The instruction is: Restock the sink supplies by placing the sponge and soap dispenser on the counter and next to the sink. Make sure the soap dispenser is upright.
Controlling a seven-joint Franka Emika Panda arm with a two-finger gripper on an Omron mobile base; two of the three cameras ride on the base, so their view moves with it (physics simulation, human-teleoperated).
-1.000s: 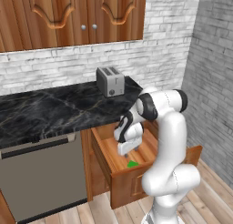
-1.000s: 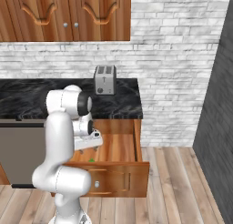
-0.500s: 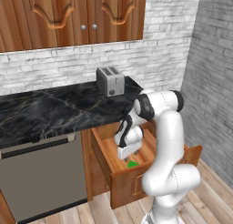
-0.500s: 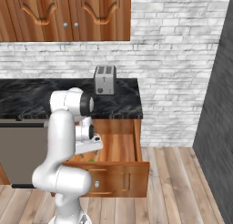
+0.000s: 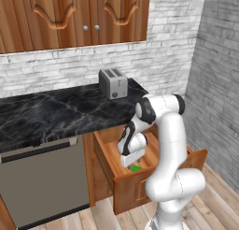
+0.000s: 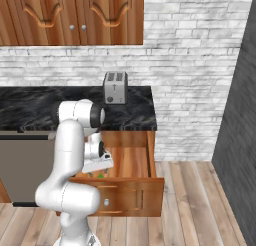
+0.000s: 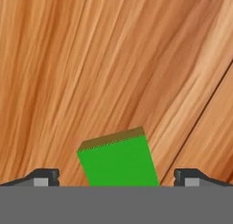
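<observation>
I have the gripper (image 7: 116, 181) down inside the open wooden drawer (image 5: 125, 187) under the right end of the counter (image 5: 60, 114), jaws spread to their full width and holding nothing. In the hand view the sponge (image 7: 119, 160) lies flat on the drawer floor between the two fingertips (image 7: 44, 177), green face up with a thin yellow edge showing on its far side, and a gap shows on each side of it. From the left base view I see the same green patch (image 5: 136, 168) just under the hand, near the drawer's front panel. The step in hand, as I judge it, is the pick. The sponge sits slightly skewed to the line between the tips, so I would roll the wrist a little to square the pads against its long sides, then go straight down until the tips are level with its edges, stopping short of pressing into the floor. It is soft, so I would close gently and only until it holds. Then lift clear of the front panel and the drawer's side walls before swinging toward the counter, keeping wide of the toaster (image 5: 113, 82) at its back edge. I cannot make out the soap dispenser or the sink from here.
</observation>
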